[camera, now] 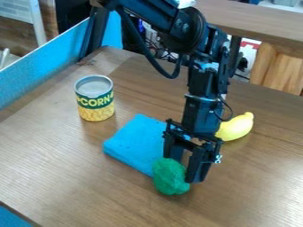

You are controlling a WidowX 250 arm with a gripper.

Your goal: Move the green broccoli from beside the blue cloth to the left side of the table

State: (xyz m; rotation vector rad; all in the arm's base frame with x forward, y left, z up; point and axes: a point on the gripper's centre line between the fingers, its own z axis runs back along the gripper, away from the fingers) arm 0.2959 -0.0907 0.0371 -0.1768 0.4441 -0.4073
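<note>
Green lump (171, 176) is on the tabletop (89, 177), at the near corner of the blue pad (135, 142), right at the tips of the pincer (181, 170). Pincer stands apart, gap visible between its fingers; no clear clamp on anything. Contact with the lump: can't tell.

Handling, my read: light, some give, low breakage risk. Bumpy surface should grip OK, but the rounded shape could roll or squirt out if pinched high or off-center. Take it across the middle, one finger per side, moderate squeeze. Watch for snagging the pad.

Hard to make out: what the lump actually is, its underside, and whether it overlaps the pad edge or only abuts it. It hides one fingertip. The arm covers part of the pad and part of the yellow banana (236, 127). Corn can (95, 98) is upright, well apart, front in plain view. Arm base is out of frame.
</note>
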